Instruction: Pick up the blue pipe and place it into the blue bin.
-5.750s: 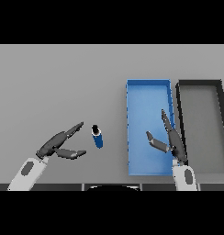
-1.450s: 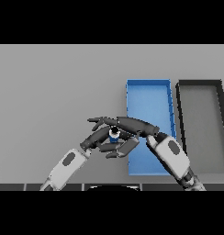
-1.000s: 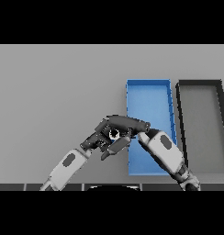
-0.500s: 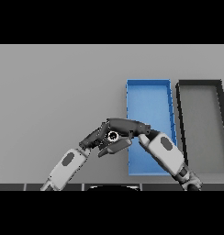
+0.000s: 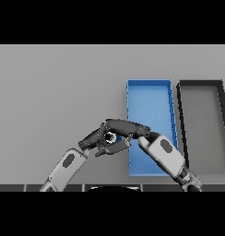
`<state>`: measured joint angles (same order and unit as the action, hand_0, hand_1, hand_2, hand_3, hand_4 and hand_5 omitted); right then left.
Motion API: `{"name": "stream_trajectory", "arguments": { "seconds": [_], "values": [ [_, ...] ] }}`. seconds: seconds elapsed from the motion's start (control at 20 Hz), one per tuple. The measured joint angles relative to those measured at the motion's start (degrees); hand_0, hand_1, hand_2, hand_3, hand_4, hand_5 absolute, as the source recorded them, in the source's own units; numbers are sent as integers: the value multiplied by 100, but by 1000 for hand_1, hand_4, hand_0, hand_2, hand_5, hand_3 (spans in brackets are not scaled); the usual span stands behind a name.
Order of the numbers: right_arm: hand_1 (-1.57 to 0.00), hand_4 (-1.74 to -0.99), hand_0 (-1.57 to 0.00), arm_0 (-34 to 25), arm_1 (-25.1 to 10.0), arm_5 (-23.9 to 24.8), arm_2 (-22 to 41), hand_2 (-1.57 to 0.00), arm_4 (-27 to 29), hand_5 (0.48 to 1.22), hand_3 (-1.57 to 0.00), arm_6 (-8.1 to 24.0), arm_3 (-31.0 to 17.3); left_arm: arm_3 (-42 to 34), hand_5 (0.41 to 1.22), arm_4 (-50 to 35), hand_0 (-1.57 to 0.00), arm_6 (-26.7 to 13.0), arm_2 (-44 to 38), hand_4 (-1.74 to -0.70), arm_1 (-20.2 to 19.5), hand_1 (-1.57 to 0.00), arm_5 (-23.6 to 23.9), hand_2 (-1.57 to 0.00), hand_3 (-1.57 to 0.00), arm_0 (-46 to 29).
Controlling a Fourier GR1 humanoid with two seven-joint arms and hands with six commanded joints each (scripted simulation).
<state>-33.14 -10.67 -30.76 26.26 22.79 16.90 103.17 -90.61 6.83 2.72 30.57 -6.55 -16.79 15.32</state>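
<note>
The blue pipe [image 5: 117, 138] is small and mostly hidden; only a patch of blue and a pale ring-shaped end show between my two hands. My left hand [image 5: 97, 138] comes in from the lower left, its fingers curled under and round the pipe. From the right, my right hand [image 5: 124, 126] reaches across, its fingers wrapped over the top of the pipe. The clasped hands sit just left of the blue bin [image 5: 149, 105], near the middle of that side. That bin is a long open tray with nothing showing inside it.
A dark grey bin [image 5: 202, 124] of like size stands right beside the blue bin, at the table's right. My right forearm [image 5: 165, 154] lies over the blue bin's front part. Bare grey table stretches to the left and back.
At first both hands were open and apart, with the pipe upright on the table between them. They have since closed together on it, and the pipe now sits further right, by the bin.
</note>
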Motion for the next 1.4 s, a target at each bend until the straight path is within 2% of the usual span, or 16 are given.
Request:
{"name": "stream_trajectory", "arguments": {
  "seconds": [0.15, 0.25, 0.35, 0.45, 0.55, 0.6, 0.65, 0.8, 0.9, 1.0, 1.1, 1.25, 1.3, 1.4],
  "values": [
    [-1569, -1487, -1569, 71, -56, 52, -19, -1569, 0, 1219, -1569, -70, 89, 19, 697, -108, -89, -101, -58, -871, -19, -84, -62, -81, -82, -15],
    [-1570, -1488, -1570, -4, -64, 83, -57, -1570, -16, 1220, -1570, -60, 55, 70, 654, -316, -57, -178, -182, -884, 23, -54, -75, -51, -52, -67],
    [-1570, -1489, -1570, 23, -1, 135, -37, -1570, 44, 1220, -1570, -38, 63, 26, 625, -351, -36, -531, -193, -895, 92, -34, 2, -32, -33, -99],
    [-1571, -1489, -1571, 57, 72, 255, -91, -1571, 490, 1220, -1570, 240, -16, 3, 589, -389, -23, -721, -149, -904, 154, -21, -13, -20, -21, -172],
    [-1571, -1491, -1571, -143, 79, 411, -221, -1571, 1380, 1221, -1571, 691, -12, -67, 543, -414, -14, -706, -143, -913, 62, -13, -73, -13, -13, -270],
    [-1571, -1491, -1571, -259, 71, 598, -299, -1571, 1734, 1221, -1571, 844, 26, -139, 527, -406, -11, -736, -113, -918, 74, -10, -52, -10, -10, -307],
    [-1571, -1490, -1571, -439, 84, 863, -363, -1571, 2089, 1221, -1571, 1142, 74, -139, 515, -374, -9, -729, -61, -922, 128, -8, -23, -8, -8, -326],
    [-1571, -1493, -1571, -1216, -174, 1361, -726, -1571, 2620, 1221, -1571, 1306, 120, -157, 496, -398, -4, -964, -112, -926, 99, -4, 2, -3, -4, -304],
    [-1571, -1495, -1571, -1759, -286, 1387, -907, -1571, 2794, 1221, -1571, 1173, 9, -226, 491, -439, -2, -936, -114, -927, 88, -2, -15, -2, -2, -326],
    [-1571, -1495, -1571, -2234, -465, 1443, -1175, -1571, 2950, 1221, -1571, 1051, -297, -183, 487, -404, -1, -937, -98, -920, 101, -1, -2, -1, -1, -342],
    [-1571, -1496, -1571, -2711, -673, 1785, -1482, -1571, 2889, 1221, -1571, 938, -737, -257, 486, -388, 0, -902, -101, -912, 22, 0, -18, 0, 0, -376],
    [-1571, -1498, -1571, -2901, -1063, 2151, -1780, -1571, 2592, 1221, -1571, 894, -1288, -289, 486, -363, 0, -927, -127, -891, -10, 0, 1, 0, 0, -335],
    [-1571, -1498, -1571, -3001, -1180, 2143, -1842, -1571, 2418, 1221, -1571, 867, -1614, -312, 485, -353, 0, -947, -112, -890, -37, 0, -14, 1, 1, -366],
    [-1571, -1498, -1571, -2852, -1292, 2132, -1904, -1571, 2239, 1221, -1571, 795, -1964, -324, 483, -366, 1, -1017, -126, -887, -37, 1, -9, 1, 1, -354]
  ]
}}
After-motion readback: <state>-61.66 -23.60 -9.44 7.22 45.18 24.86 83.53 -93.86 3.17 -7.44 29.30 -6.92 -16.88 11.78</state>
